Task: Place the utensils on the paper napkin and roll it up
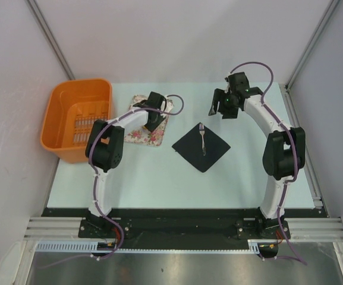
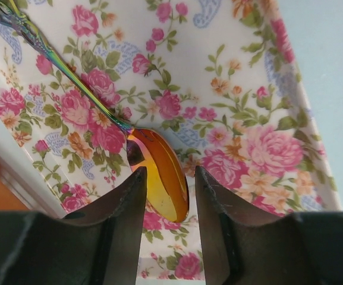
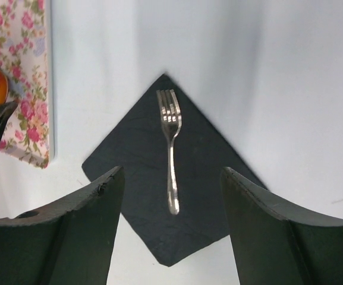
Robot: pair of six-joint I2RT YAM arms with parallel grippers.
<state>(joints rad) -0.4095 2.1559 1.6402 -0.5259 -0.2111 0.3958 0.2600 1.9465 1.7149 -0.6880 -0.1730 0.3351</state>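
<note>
L jaws straddle spoon (image 2: 159,178) bowl, slim gaps; R jaws wide, off napkin (image 3: 201,148).

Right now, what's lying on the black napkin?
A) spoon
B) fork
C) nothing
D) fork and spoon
B: only the fork lies on the napkin; the spoon is over on the floral tray.
</note>
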